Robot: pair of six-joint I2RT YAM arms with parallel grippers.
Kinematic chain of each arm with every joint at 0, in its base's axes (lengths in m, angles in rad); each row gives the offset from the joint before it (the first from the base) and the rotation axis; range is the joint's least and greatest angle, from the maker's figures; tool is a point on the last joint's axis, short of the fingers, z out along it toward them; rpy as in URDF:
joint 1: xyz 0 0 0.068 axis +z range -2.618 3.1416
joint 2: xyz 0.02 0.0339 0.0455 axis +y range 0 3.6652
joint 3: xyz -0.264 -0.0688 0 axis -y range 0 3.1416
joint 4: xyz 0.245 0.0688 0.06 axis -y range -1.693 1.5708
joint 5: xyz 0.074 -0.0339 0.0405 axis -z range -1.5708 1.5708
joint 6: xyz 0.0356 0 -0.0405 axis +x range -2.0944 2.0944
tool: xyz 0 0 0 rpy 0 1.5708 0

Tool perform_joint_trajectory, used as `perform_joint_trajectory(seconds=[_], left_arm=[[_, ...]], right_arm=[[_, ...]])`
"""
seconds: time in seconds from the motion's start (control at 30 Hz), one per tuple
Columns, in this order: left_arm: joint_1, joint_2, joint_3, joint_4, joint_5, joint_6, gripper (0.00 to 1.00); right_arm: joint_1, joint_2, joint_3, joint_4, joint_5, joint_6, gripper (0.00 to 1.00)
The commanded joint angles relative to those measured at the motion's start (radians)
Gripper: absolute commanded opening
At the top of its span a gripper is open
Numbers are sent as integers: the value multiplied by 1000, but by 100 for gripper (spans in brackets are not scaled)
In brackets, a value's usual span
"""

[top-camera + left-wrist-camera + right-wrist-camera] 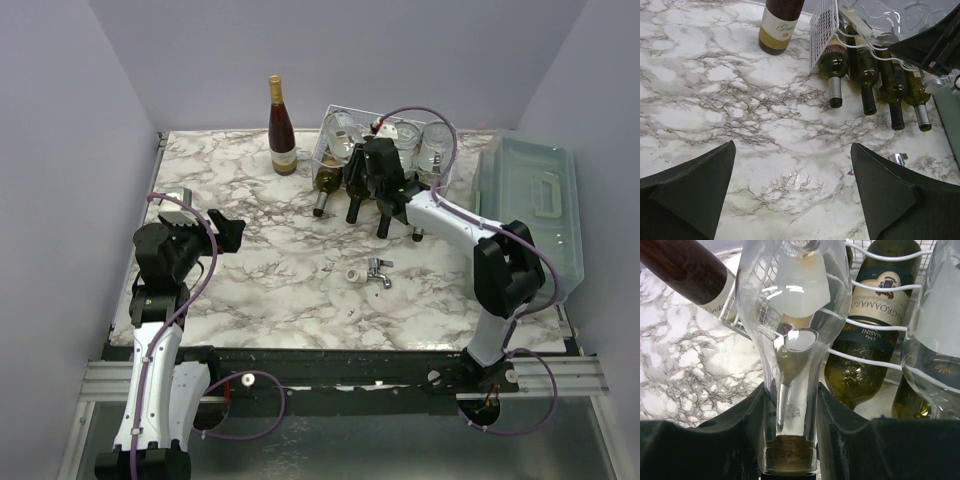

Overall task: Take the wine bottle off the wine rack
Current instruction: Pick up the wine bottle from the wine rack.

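wine bottle [790, 315] in right hand [790, 420]; four bottles [867, 80] below

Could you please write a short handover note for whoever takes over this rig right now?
Left hand: open, empty, hovering over the table on its left side.
Right hand: shut on the neck of a clear bottle lying in the wine rack, upper tier.
Things: rack at the back of the table; four dark bottles in its lower row; a red wine bottle stands upright left of it.
Done: grip taken. Left: pull the clear bottle out, set it down.
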State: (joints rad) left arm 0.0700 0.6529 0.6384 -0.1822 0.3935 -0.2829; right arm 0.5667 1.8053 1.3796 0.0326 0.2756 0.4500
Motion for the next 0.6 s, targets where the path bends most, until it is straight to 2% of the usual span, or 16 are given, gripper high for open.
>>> perform_joint_trajectory(seconds=[0.0, 0.23, 0.57], left_arm=[[-2, 0, 1, -3, 13, 8, 99], [-3, 2, 0, -4, 15, 8, 99], [-3, 2, -2, -4, 8, 13, 99]], right_arm=[[2, 55, 44, 47, -34, 32, 3], [2, 83, 50, 66, -71, 32, 28], [1, 162, 158, -6, -136, 46, 44]])
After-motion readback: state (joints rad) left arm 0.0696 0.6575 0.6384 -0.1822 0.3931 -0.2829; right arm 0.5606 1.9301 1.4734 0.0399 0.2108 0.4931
